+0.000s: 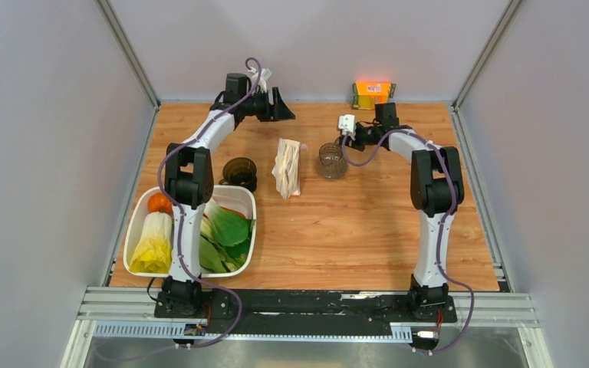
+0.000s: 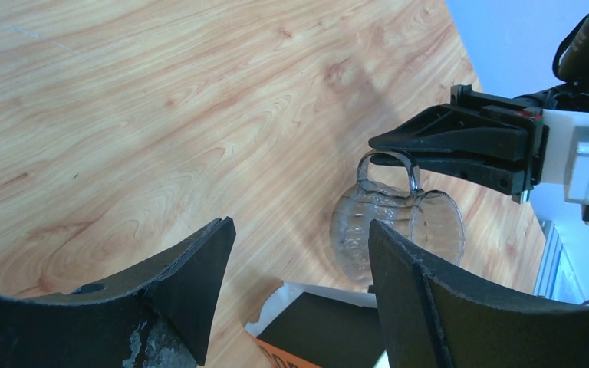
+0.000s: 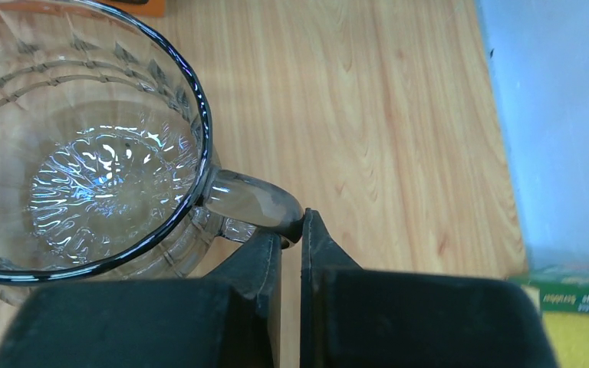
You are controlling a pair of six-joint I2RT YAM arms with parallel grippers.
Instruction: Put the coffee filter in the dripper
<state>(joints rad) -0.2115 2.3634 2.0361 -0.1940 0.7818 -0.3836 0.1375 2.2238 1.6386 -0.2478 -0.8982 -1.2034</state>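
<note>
A: Noting right gripper (image 3: 291,230) clenched at the handle (image 3: 249,201) of the glass jug (image 3: 84,153), tips against the glass. Whether it truly holds, cannot tell
B: Left gripper (image 2: 301,230)?
A: Released, jaws wide, hovering over the far side of the table
B: Task items?
A: Dripper (image 1: 239,172) sits just beside the vegetable tub (image 1: 132,230). No loose coffee filter made out, only the filter packet (image 1: 287,167) between dripper and jug
B: Groundwork, I judge. Next calls for one filter, freed and seated in the dripper
</note>
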